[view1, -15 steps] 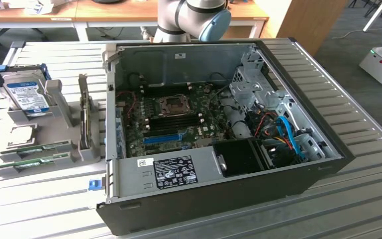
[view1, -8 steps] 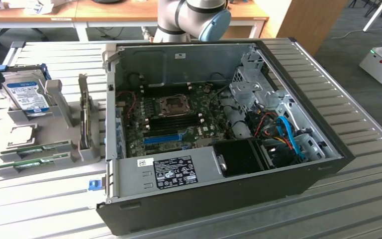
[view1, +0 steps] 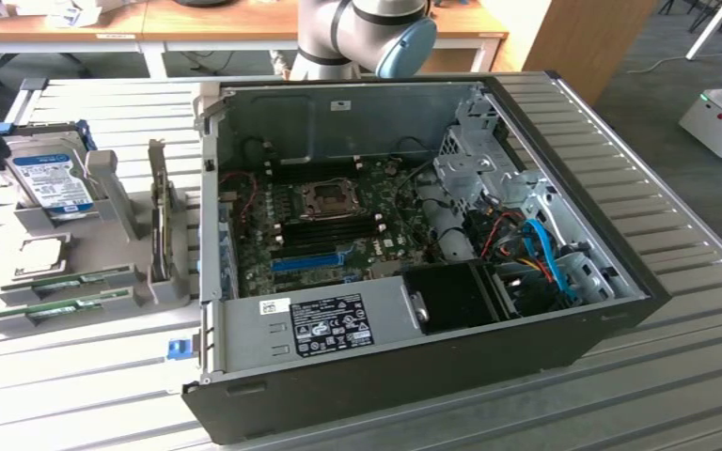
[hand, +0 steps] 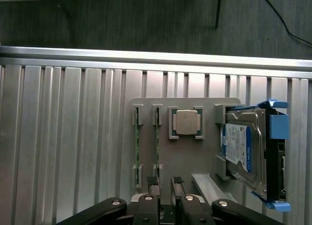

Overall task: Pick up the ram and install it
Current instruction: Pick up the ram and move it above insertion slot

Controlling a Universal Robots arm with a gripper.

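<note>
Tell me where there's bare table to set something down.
Free: table slats at the exterior view's right of the computer case, and those nearer the camera than the gray holder. Crowded: the holder, with hard drive, ram sticks and card.

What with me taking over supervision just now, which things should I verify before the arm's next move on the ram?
1. The gripper is open, with nothing between its fingers: ok.
2. The ram stick and its twin stand on edge in the grey holder: ok.
3. The gripper is centred over one stick: cannot tell.
4. The case is open and the motherboard is exposed: ok.
5. The memory slots are free: ok.
</note>
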